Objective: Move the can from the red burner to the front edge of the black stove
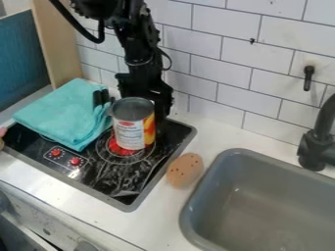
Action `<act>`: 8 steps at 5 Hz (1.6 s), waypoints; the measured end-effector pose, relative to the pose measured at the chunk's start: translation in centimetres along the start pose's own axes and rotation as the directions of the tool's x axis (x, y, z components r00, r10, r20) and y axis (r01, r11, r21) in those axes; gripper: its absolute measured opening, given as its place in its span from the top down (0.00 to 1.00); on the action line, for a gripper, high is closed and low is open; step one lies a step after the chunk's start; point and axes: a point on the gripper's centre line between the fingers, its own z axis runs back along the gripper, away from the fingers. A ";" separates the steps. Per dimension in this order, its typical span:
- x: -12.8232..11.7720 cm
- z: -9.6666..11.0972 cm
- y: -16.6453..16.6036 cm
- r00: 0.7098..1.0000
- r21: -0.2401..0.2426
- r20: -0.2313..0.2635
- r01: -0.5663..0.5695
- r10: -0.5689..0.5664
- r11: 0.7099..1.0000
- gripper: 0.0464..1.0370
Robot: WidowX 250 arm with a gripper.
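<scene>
A black robot gripper [131,102] hangs right at a metal can with a white-and-orange label [132,128] on a glossy black stovetop [121,179], near a turquoise cloth [64,112].

white counter [159,215] | cooktop [121,177] | brown dotted object [185,170] – between cooktop and sink [258,208]
</scene>
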 end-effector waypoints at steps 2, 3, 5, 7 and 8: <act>-4.9 1.0 -0.5 0.996 -0.002 -0.093 0.007 -0.007 1.000 0.03; -6.8 1.6 0.0 0.993 -0.001 -0.114 -0.006 0.006 1.000 0.03; -7.7 3.6 1.0 0.995 -0.012 -0.092 -0.023 0.022 1.000 0.03; -6.0 6.1 -0.6 1.000 -0.065 -0.022 0.003 -0.004 0.998 0.03; -6.4 8.4 -3.2 0.986 -0.068 -0.026 0.161 -0.163 0.985 0.03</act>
